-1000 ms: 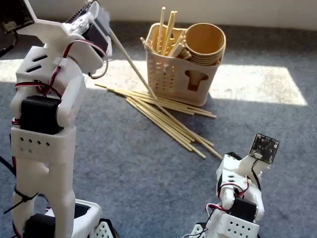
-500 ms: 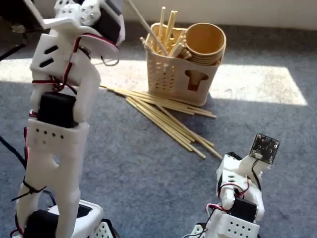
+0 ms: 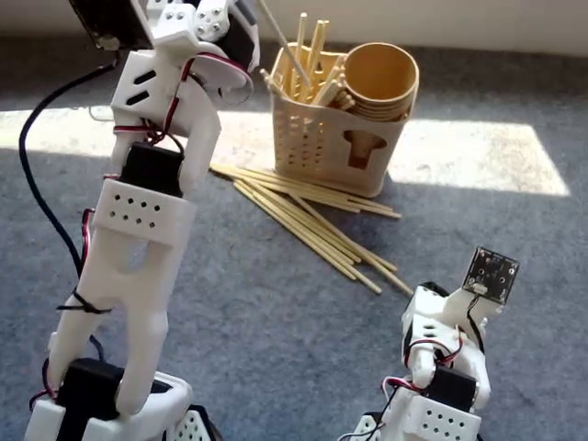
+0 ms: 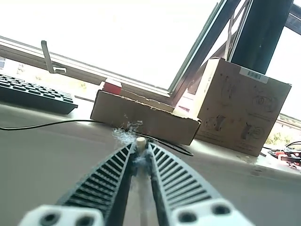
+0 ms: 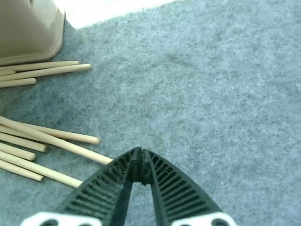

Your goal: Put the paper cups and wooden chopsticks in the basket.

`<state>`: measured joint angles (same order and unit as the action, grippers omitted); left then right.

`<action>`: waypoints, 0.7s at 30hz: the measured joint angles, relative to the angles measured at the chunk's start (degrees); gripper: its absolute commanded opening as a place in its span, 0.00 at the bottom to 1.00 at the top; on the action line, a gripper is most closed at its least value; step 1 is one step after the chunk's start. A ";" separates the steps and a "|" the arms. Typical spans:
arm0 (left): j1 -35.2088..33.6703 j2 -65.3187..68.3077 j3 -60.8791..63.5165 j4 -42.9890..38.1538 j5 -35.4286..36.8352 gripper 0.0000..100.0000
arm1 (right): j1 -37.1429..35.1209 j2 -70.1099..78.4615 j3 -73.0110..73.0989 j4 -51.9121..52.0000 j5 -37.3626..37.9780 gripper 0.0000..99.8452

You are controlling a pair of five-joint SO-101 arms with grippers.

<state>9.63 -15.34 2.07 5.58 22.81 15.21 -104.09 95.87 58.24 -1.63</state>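
The left gripper (image 4: 140,149) is squeezed tight on one held chopstick (image 4: 140,142). The round end of the stick pokes out right between the gripper's tips. This gripper is up high, and the held chopstick (image 3: 278,35) slants down from it to the open top of the basket (image 3: 322,138). The basket stands just below and in front of the gripper. More sticks, the standing chopsticks (image 3: 308,46), are upright in the basket on the side near this gripper. The paper cups (image 3: 378,73) sit stacked one inside the other in the basket, on the side far from it. The right gripper (image 5: 138,162) is down low and points at the grey carpet (image 5: 211,94). Its jaws are closed together with nothing between them. A bunch of loose chopsticks (image 5: 47,136) lies flat on the carpet just ahead of its tips and off to one side, close but not touching. A corner of the basket (image 5: 28,28) is farther out, past those sticks.
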 measured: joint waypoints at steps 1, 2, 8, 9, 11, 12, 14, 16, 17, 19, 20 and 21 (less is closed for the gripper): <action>0.00 0.70 0.00 0.00 0.00 0.01 | 0.00 0.00 0.00 0.00 0.00 0.01; 0.00 1.05 0.00 0.00 0.00 0.01 | 0.18 0.00 0.00 0.00 0.00 0.01; 0.00 2.02 0.00 -0.18 -0.09 0.01 | 0.09 0.00 0.00 0.00 0.00 0.01; 0.00 2.02 0.00 -0.18 -0.53 0.01 | 0.09 0.00 0.00 0.00 0.00 0.01; 0.00 2.20 0.00 0.62 -2.37 0.02 | 0.09 0.00 0.00 0.00 0.00 0.01; 0.00 2.29 0.00 1.67 -3.25 0.03 | 0.09 0.00 0.00 0.00 0.00 0.01; 0.00 2.37 0.00 4.75 -4.66 0.08 | 0.09 0.00 0.00 0.00 0.00 0.01; 0.00 2.37 0.00 7.82 -5.27 0.13 | 0.09 0.00 0.00 0.00 0.00 0.01; 0.00 2.37 0.00 9.14 -5.36 0.15 | 0.09 0.00 0.00 0.00 0.00 0.01; 0.00 2.37 0.00 11.69 -5.45 0.14 | 0.09 0.00 0.00 0.00 0.00 0.01; 0.00 2.37 0.00 12.84 -5.45 0.14 | 0.09 0.00 0.00 0.00 0.00 0.01; 0.00 2.37 0.00 13.80 -5.45 0.14 | 0.09 0.00 0.00 0.00 0.00 0.01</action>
<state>9.63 -12.97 2.07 19.38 17.36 15.30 -104.09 95.87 58.24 -1.63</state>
